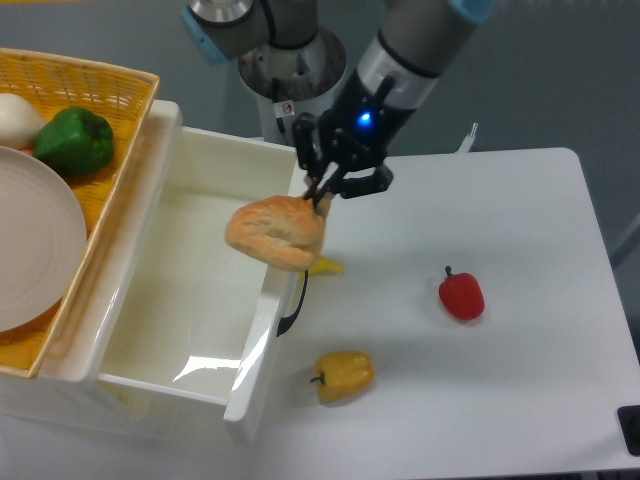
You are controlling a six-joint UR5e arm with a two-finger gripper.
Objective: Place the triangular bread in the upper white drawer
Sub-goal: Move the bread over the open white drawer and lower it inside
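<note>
The triangular bread point(274, 231), golden-brown and puffy, hangs in the air over the front wall of the upper white drawer point(262, 330). My gripper point(322, 190) is shut on the bread's upper right corner, above and to the right of it. The drawer is pulled open and its glossy inside shows nothing in it. Its black curved handle point(294, 303) is partly visible below the bread.
A yellow wicker basket point(120, 100) at the left holds a plate point(30, 250), a green pepper point(74, 141) and a white item point(16, 118). On the table lie a red pepper point(461, 294), a yellow bell pepper point(343, 374) and a small yellow item point(325, 265) by the handle.
</note>
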